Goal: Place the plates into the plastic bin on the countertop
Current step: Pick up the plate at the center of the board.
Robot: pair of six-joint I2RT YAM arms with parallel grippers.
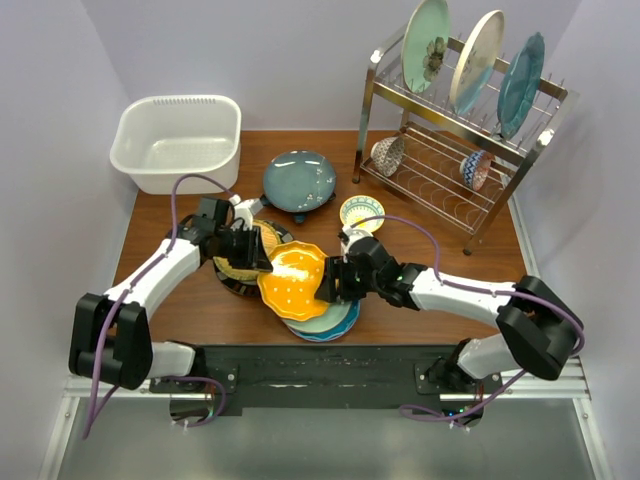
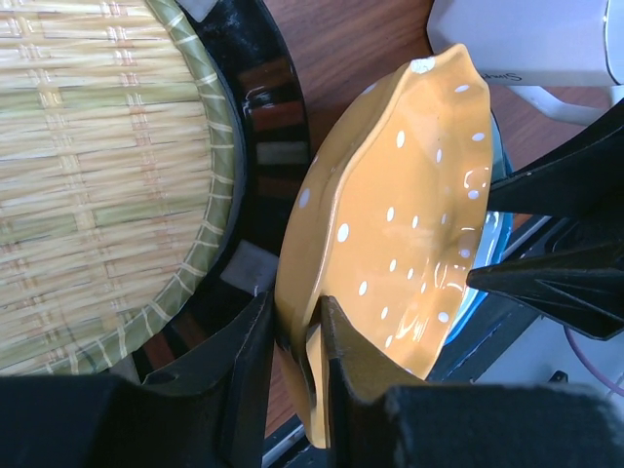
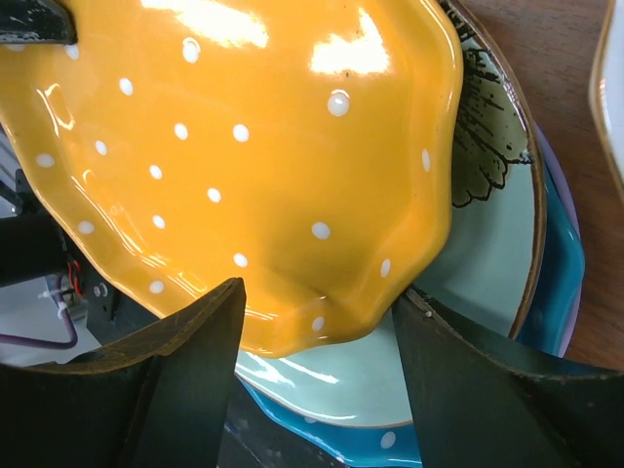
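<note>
The orange scalloped white-dotted plate (image 1: 293, 280) hangs tilted over a stack of plates (image 1: 325, 322). My left gripper (image 1: 262, 262) is shut on its left rim; in the left wrist view the fingers (image 2: 327, 331) pinch the orange plate's (image 2: 390, 234) edge, left gripper (image 2: 294, 302). My right gripper (image 1: 330, 282) stands open at the plate's right rim, its jaws on either side of the orange plate (image 3: 253, 166) without pinching it, right gripper (image 3: 317, 292). Beneath lie a pale green floral plate (image 3: 487, 224) and a blue dotted plate (image 3: 390, 444). The white plastic bin (image 1: 178, 140) stands at the back left of the countertop (image 1: 440, 250).
A black-rimmed plate with a yellow woven centre (image 2: 88, 175) lies just left of the orange one. A dark teal plate (image 1: 298, 180) and a small patterned bowl (image 1: 361, 212) sit mid-table. The wire dish rack (image 1: 455, 150) at the back right holds three upright plates and two bowls.
</note>
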